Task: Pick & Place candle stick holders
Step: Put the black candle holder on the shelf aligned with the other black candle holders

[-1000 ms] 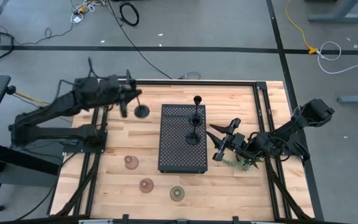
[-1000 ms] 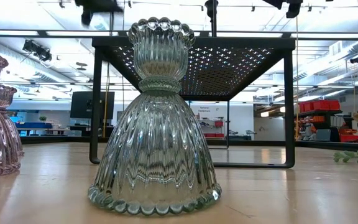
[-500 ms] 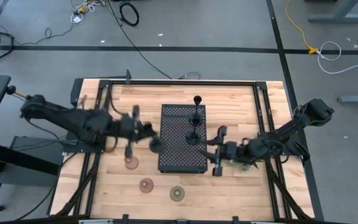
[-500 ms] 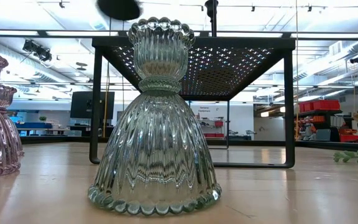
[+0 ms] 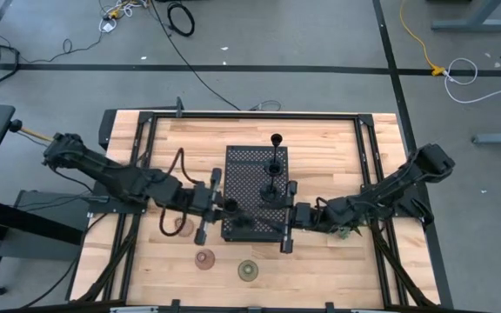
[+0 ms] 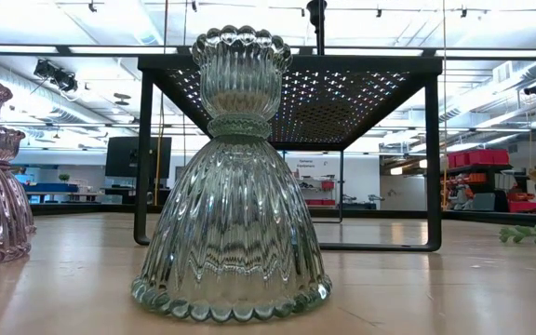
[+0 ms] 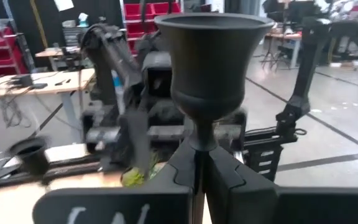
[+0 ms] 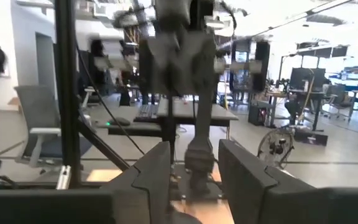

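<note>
My left gripper point(image 5: 222, 207) is shut on a black candle stick holder point(image 5: 230, 209) at the left edge of the black perforated tray point(image 5: 255, 165). In the left wrist view the holder's flared cup point(image 7: 213, 56) stands above my fingers. My right gripper point(image 5: 277, 217) is open and empty at the tray's near right part, facing the left one. Two more black holders point(image 5: 276, 141) point(image 5: 270, 191) stand on the tray. Two pink glass cups point(image 5: 183, 227) point(image 5: 204, 258) and a green one point(image 5: 249, 270) rest on the table, near left of the tray. The green one fills the low view point(image 6: 231, 186). My left gripper pinches the holder's thin stem point(image 7: 199, 134), just below the flared cup, between its two fingers. The fingers come level from the table's left and lie across the stem. The holder stands upright in the hold, over the tray's left edge.
A green plant sprig point(image 5: 346, 230) lies on the table under my right arm. The tray stands on four thin legs point(image 6: 143, 158) above the tabletop. Bare wood shows at the far left and near right of the table.
My left gripper has swung from the table's far left toward the near side and the tray, carrying the black holder to the tray's left edge. My right gripper has moved left from the sprig over the tray's near right part, still open.
</note>
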Robot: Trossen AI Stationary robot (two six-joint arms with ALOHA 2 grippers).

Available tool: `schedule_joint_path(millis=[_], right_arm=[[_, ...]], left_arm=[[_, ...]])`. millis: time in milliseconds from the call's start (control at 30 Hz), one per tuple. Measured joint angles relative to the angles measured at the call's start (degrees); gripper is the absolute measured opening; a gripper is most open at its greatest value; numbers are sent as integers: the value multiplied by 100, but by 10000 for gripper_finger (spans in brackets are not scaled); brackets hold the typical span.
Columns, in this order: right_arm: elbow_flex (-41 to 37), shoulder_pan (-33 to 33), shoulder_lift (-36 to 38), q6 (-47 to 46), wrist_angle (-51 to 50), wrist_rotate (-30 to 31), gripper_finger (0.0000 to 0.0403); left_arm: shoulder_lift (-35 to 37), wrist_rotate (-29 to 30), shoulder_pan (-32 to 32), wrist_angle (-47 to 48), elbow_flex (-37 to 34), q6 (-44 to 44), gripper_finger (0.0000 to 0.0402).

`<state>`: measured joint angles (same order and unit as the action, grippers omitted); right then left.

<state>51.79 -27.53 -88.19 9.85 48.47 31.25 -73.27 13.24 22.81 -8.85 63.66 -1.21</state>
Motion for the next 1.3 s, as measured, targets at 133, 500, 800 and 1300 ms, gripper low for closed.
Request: schedule_joint_path(millis=[133,500,800,1300], right_arm=[[0,93,-151,-3,236,-55,137],[0,258,-192,-210,428,-676,137],[0,304,-192,-152,282,-511,68],[-9,-415,-11,649,150,798,3]], left_arm=[[-277,-92,0,-6,272,-237,12],[-918,-97,-305,-173,589,-403,12],[-934,-510,-472,-370,594,-375,17],[-668,-498,-294,431,592,-332,37]])
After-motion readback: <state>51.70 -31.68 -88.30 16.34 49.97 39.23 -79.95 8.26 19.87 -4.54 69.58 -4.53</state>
